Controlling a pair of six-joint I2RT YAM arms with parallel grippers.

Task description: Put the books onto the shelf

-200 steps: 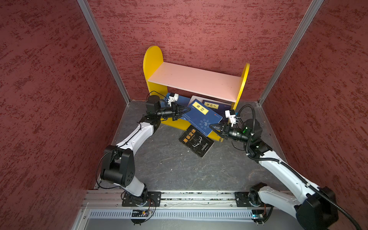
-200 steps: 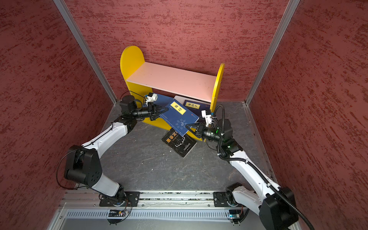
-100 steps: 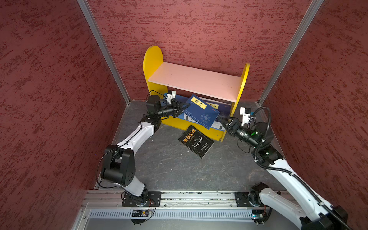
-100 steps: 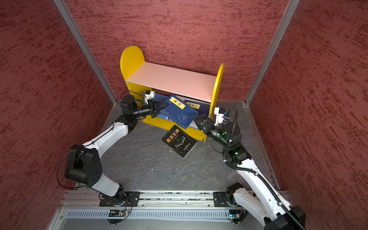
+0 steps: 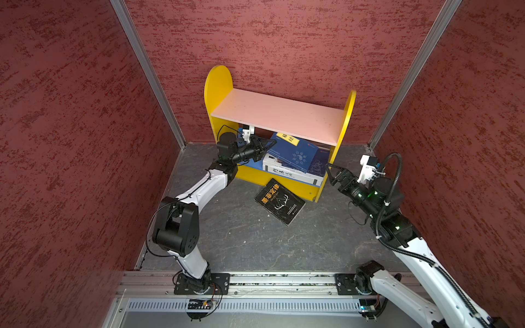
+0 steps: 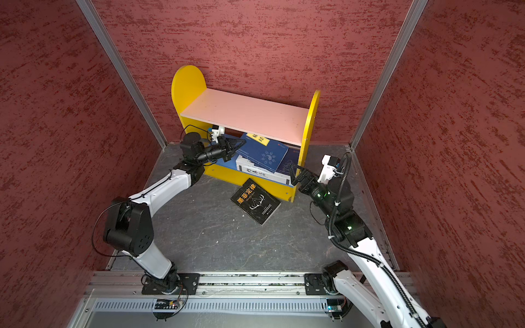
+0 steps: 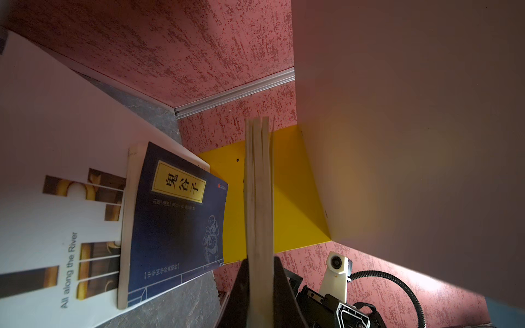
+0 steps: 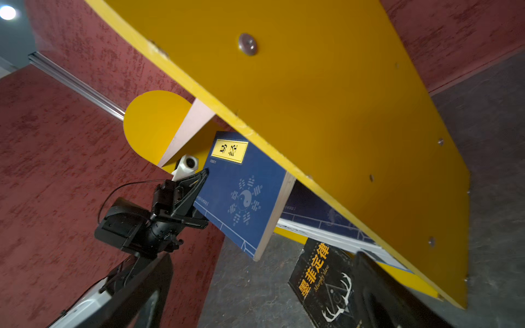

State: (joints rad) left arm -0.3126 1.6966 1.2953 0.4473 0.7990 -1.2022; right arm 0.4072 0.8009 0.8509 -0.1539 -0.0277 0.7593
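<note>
The left arm (image 5: pixel 199 189) and right arm (image 5: pixel 395 230) combine white link shells with black cylindrical joints on black base plates (image 5: pixel 222 284) screwed to a silver rail (image 5: pixel 284 280). The black left hand (image 5: pixel 270 143) and right hand (image 5: pixel 333 173) each carry a white camera housing (image 5: pixel 368 169). The right arm adds a black corrugated conduit (image 5: pixel 400 173) and green indicator lights (image 5: pixel 370 195).

A: Top views are bright and even, lit from overhead, sharp to the rail (image 5: pixel 255 279) at six o'clock.
B: Shadows?
A: Soft, under the shelf (image 5: pixel 278 113) at twelve o'clock.
B: And the wrist views?
A: Left one is dim; the pink board (image 7: pixel 412 113) and the book (image 7: pixel 258 184) by the lens blur. Right one shows a lamp (image 8: pixel 7 12) glaring white, with a dull sheen on the yellow panel (image 8: pixel 312 113).
</note>
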